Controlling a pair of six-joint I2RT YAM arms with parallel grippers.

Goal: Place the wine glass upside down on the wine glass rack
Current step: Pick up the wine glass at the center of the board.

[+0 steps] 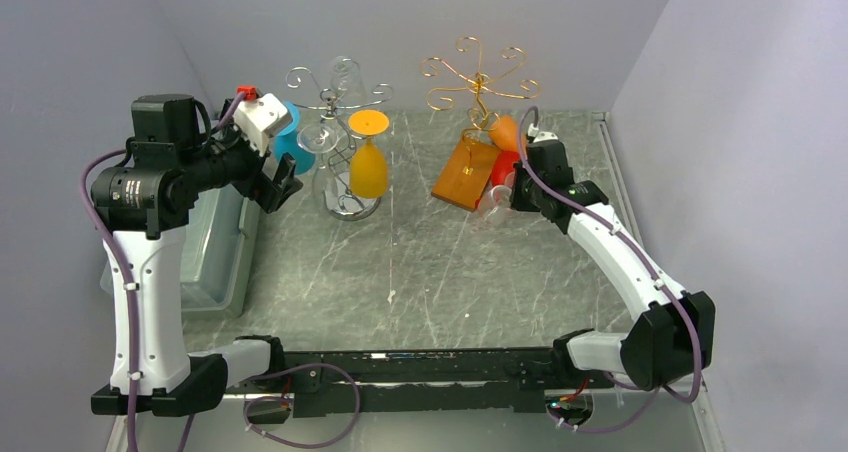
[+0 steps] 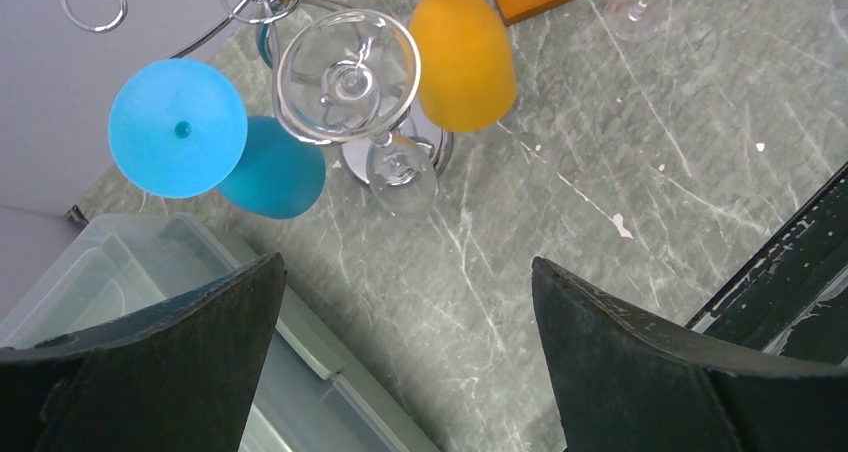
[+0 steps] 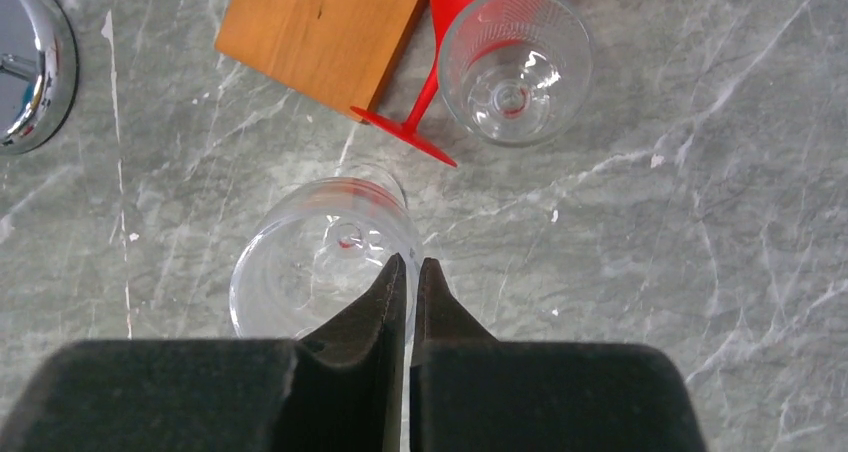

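Clear glass, mouth up: the wine glass (image 3: 320, 262) stands on the grey table (image 3: 700, 272), near the wooden base (image 3: 320, 27) of the gold rack (image 1: 480, 77). Its long axis is near vertical, stem down. My right gripper (image 3: 408, 272) is clenched, apparently on the rim wall. Step in hand: the pick-up. Next, I judge, come a lift, a full inversion, then hooking the foot onto a rack arm. My left gripper (image 2: 405, 264) gapes, holding nothing.

No text, label, brand, number or sign can be read in any of the views. Nothing legible is borne by the clear wine glass (image 3: 320, 262), the silver wine glass rack (image 1: 330, 100), the wooden block (image 1: 466, 172) or the grey bin (image 1: 215, 252); all are seen as plain, unmarked surfaces.
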